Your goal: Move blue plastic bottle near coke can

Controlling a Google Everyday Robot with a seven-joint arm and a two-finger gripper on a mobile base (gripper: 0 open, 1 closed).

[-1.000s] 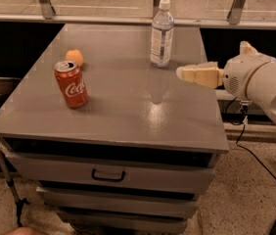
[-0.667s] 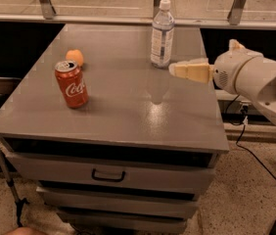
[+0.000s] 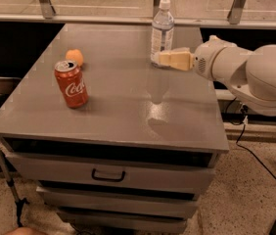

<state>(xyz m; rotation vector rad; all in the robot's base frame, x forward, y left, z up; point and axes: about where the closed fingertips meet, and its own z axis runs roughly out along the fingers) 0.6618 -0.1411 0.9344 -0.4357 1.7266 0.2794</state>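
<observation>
The blue plastic bottle [image 3: 162, 28], clear with a white cap and pale label, stands upright at the far middle of the grey cabinet top [image 3: 128, 111]. The coke can [image 3: 71, 83], red with white script, stands upright at the left of the top, far from the bottle. My gripper [image 3: 164, 57] comes in from the right on a white arm [image 3: 255, 75]. Its pale fingers [image 3: 176, 60] reach the bottle's lower part, in front of it. The jaws look open and the bottle still stands on the top.
A small orange fruit [image 3: 74, 57] lies just behind the can. The cabinet has drawers [image 3: 108, 173] below. A metal rail with posts [image 3: 157, 18] runs behind the far edge. A cable [image 3: 255, 155] lies on the floor at the right.
My gripper has moved left and a little away from the camera, from beside the top's right edge to the bottle's base. The bottle, can and fruit have not moved.
</observation>
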